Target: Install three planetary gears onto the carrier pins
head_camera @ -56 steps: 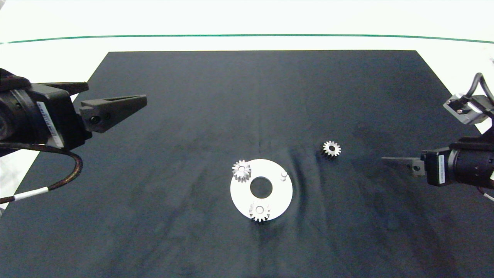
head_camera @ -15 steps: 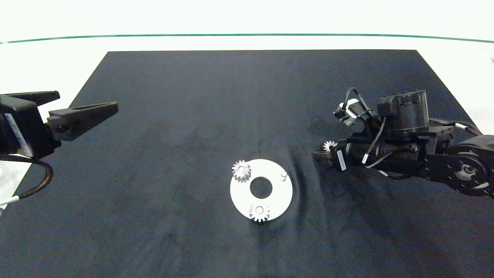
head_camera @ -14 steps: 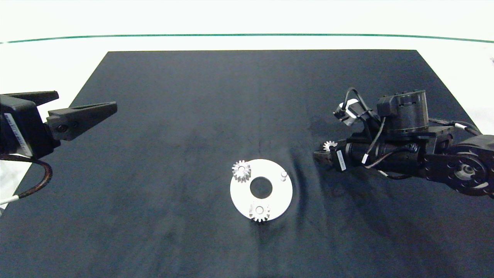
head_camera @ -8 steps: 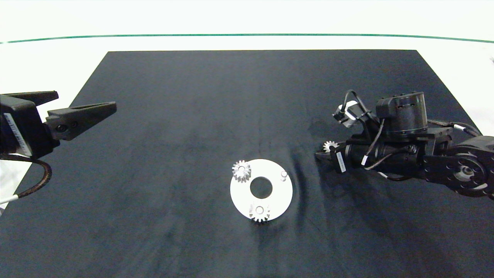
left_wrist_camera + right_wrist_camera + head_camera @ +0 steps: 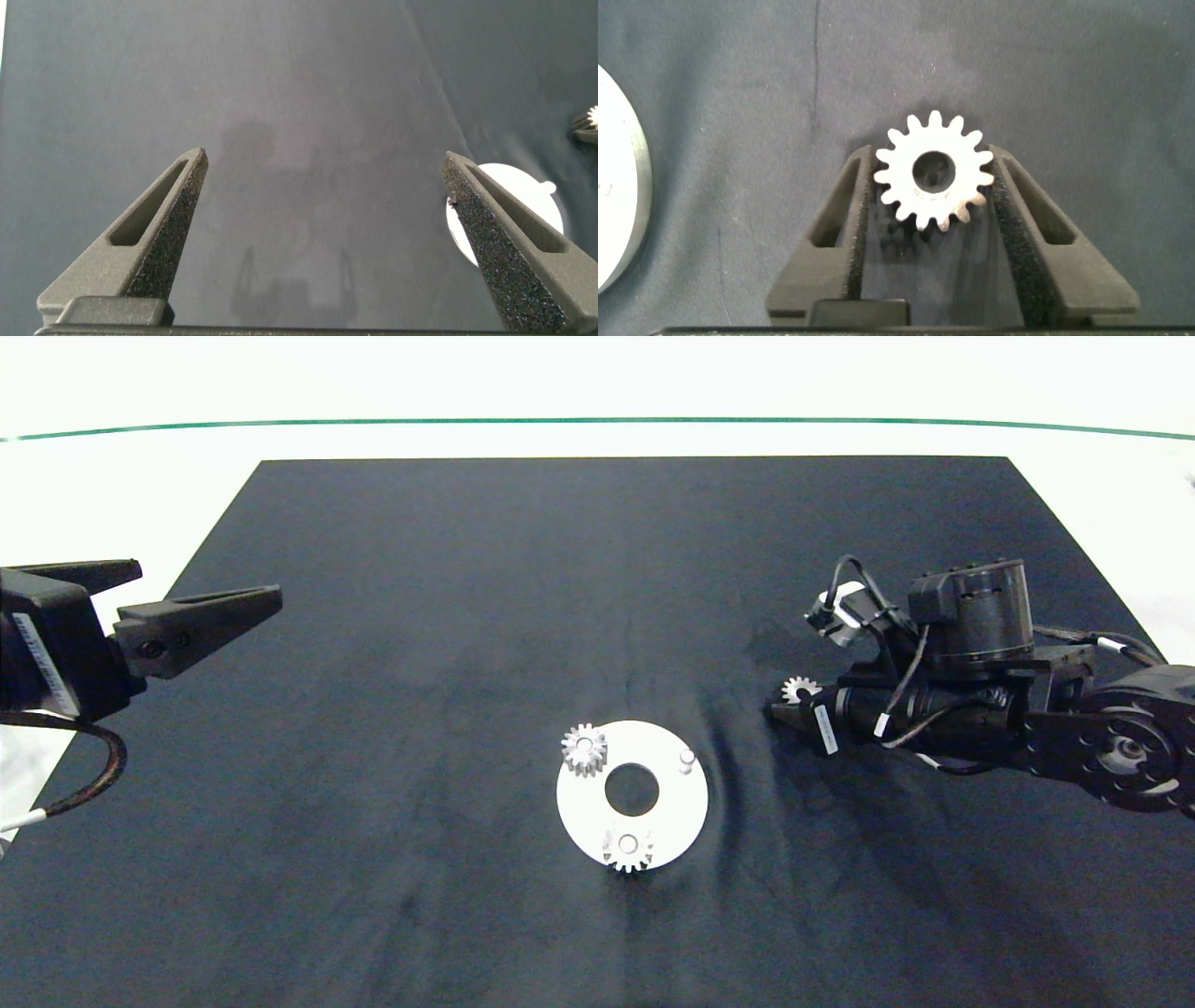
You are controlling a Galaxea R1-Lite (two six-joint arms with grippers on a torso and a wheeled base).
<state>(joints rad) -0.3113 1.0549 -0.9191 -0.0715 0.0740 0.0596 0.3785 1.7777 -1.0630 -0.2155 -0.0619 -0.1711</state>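
A flat white disc lies mid-mat with its carrier pins. Two planetary gears sit on pins at the disc's far-left and near edge. One pin at the far right stands bare. To the right of the disc, my right gripper is shut on the third planetary gear. In the right wrist view this gear lies flat between the foam pads of the gripper, with the disc's rim off to one side. My left gripper hovers open at the mat's left edge.
A black mat covers the white table, which has a green line near the far edge. The left wrist view shows the open left gripper over bare mat, with the disc beyond one finger.
The right arm came in from the right edge and closed on the loose gear; over the last second it barely shifted. The left arm drew back leftward.
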